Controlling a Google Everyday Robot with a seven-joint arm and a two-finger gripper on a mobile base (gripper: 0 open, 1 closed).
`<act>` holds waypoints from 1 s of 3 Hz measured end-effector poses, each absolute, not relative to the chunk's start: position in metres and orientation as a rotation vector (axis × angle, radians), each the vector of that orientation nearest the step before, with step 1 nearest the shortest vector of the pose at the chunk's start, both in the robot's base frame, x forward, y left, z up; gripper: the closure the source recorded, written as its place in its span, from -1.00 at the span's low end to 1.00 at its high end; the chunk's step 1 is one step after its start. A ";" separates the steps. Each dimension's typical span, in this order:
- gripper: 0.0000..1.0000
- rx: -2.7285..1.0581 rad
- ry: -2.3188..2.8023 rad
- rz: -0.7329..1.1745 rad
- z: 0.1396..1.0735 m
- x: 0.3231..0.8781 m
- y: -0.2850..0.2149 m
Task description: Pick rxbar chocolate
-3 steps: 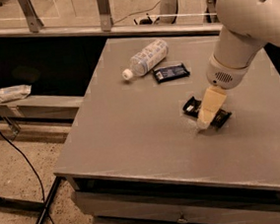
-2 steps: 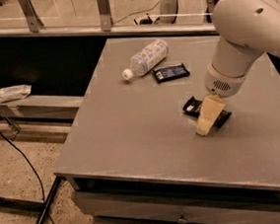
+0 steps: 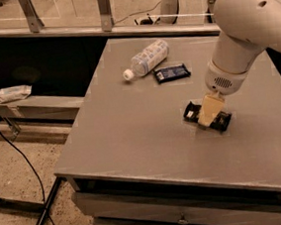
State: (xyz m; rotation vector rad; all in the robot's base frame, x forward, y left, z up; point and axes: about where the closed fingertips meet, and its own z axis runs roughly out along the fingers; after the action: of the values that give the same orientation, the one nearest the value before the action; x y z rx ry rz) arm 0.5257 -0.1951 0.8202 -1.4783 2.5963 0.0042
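The tool is down at the counter, its pale tip set across the middle of the rxbar chocolate. The bar lies flat directly beneath the tool, with a black end showing on either side of it. We cannot tell whether the tool is open, closed, or already gripping the wrapper, because its tip hides the contact.

A dark blue-labelled bar lies well apart from the tool, toward the back of the counter. A clear plastic bottle lies on its side just past that bar. Neither is close enough to interfere with the grasp.

Risks noted:
- The wrapper is flat and thin. If the tool closes too high, we judge it will skim over the bar and come up empty.
- If the tool presses down hard, the bar may pivot or slide along the smooth counter and leave the grasp off centre.
- A pinch on wrapper film alone may let the bar slip out during the lift.
- The bar sits at an angle. We cannot confirm that the tool is aligned across its narrow width.
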 end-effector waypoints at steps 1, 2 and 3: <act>0.92 -1.478 2.596 0.005 0.827 0.526 -0.195; 1.00 -1.469 2.569 0.036 0.834 0.527 -0.198; 1.00 -1.413 2.381 0.130 0.904 0.530 -0.219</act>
State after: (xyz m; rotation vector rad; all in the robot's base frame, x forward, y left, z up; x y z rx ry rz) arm 0.5300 -0.2189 0.9044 -1.4126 2.3808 0.1297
